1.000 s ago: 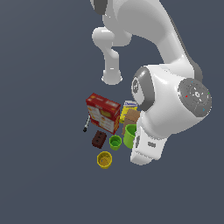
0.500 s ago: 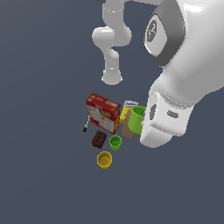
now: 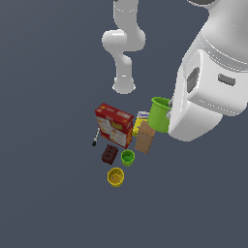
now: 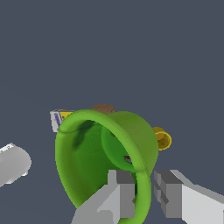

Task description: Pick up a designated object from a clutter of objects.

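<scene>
The largest cup, bright lime green with a thick rim, hangs tilted in the air above the clutter of objects. My gripper is shut on its rim, one finger inside the cup and one outside. In the exterior view the fingers are hidden behind the big white wrist body at the cup's right. Below lie the red box, the tan box, the yellow box, the brown block, the smaller green cup, the yellow cup and the thin dark tool.
The arm's white base column rises behind the heap. In the wrist view the yellow cup, the yellow box and the tan box peek out around the held cup, with a pale rounded arm part beside them.
The large green cup has risen from its spot in the heap and now hangs above the boxes. The arm's wrist has climbed with it, toward the exterior view's upper right.
</scene>
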